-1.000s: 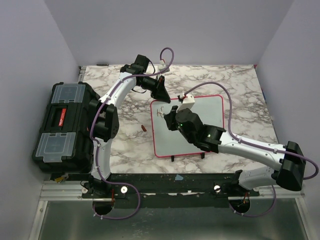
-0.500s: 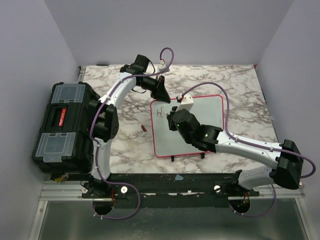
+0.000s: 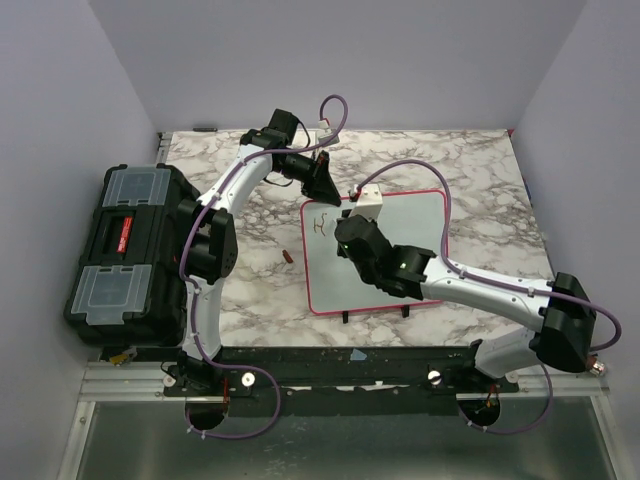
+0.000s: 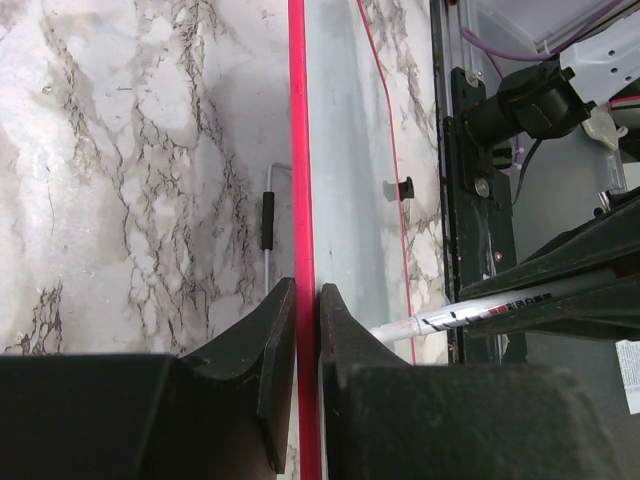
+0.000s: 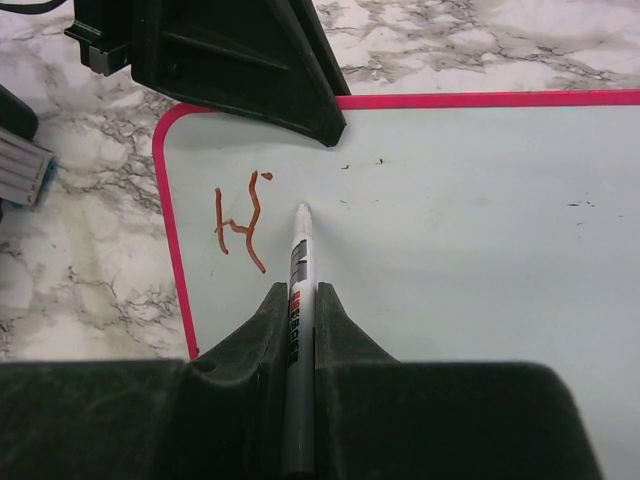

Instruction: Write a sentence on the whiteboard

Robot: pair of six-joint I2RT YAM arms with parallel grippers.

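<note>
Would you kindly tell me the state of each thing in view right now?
Whiteboard: propped up at a slant, only a little lettering on it.
Marker: uncapped, tip beside the lettering.
Left end effector: shut on the whiteboard's frame.
Right end effector: shut on the marker.
Toolbox: closed.

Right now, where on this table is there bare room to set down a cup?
Bare marble lies behind the whiteboard and to its right, toward the table edge. Crowded: the board's far-left corner, where the left tool clamps it and the right tool holds the marker.
</note>
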